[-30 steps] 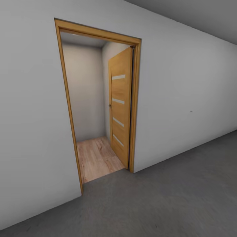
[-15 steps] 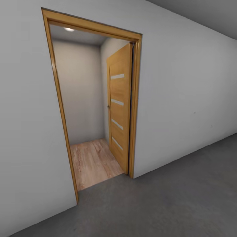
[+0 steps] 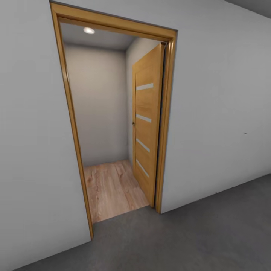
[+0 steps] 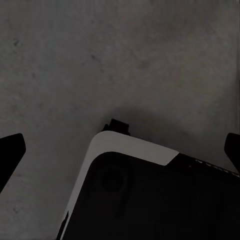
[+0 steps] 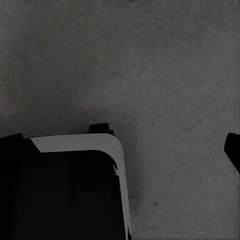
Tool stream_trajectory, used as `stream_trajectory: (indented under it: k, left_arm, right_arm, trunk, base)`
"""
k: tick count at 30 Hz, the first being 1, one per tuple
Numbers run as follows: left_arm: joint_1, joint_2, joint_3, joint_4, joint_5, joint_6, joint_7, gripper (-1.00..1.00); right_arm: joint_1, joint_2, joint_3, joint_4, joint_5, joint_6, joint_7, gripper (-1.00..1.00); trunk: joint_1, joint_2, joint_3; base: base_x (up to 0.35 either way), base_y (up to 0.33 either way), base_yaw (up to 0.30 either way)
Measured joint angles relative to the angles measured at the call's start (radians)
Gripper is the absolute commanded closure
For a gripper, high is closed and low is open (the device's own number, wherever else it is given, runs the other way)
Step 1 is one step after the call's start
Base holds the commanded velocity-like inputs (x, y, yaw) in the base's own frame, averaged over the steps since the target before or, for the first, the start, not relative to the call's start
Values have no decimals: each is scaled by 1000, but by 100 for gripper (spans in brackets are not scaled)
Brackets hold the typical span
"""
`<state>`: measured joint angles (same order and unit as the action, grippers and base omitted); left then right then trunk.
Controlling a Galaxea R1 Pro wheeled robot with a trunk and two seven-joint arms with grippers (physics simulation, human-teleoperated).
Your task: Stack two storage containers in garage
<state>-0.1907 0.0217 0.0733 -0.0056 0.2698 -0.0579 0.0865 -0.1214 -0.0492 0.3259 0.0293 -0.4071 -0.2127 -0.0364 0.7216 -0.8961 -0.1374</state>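
Observation:
The two storage containers are out of view. In the head view I face an open doorway (image 3: 113, 124) in a plain white wall (image 3: 218, 105) of the garage, with the dark grey floor (image 3: 195, 237) in front of it. My left gripper (image 4: 122, 150) hangs open over that floor, its dark fingertips (image 4: 11, 150) far apart and nothing between them. The right gripper (image 5: 120, 147) is open too, one fingertip (image 5: 233, 149) showing above the grey floor (image 5: 165, 75). Nothing is held.
A wooden door with glass slits (image 3: 148, 124) stands swung inward along the right of the opening. Beyond the threshold lie light wood planks (image 3: 113, 188) and a close pale back wall (image 3: 99, 105). The robot's black and white base (image 4: 145, 195) sits under both wrists.
The whole head view has shifted: the doorway now looks nearer and sits a little further right, with a ceiling light showing inside. This is camera motion; nothing else has changed.

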Motion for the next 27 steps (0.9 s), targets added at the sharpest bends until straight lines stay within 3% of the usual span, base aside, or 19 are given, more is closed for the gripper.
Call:
stream_trajectory:
  k: [10, 27]
  left_arm:
    - [0, 0, 0, 0, 0, 0, 0, -100]
    - [0, 0, 0, 0, 0, -1, 0, -100]
  right_arm:
    - [0, 1, 0, 0, 0, 0, 0, -100]
    - [0, 1, -1, 0, 0, 0, 0, -100]
  trunk:
    - [0, 0, 0]
    - [0, 0, 0]
  base:
    - [299, -197, 241]
    - [295, -202, 21]
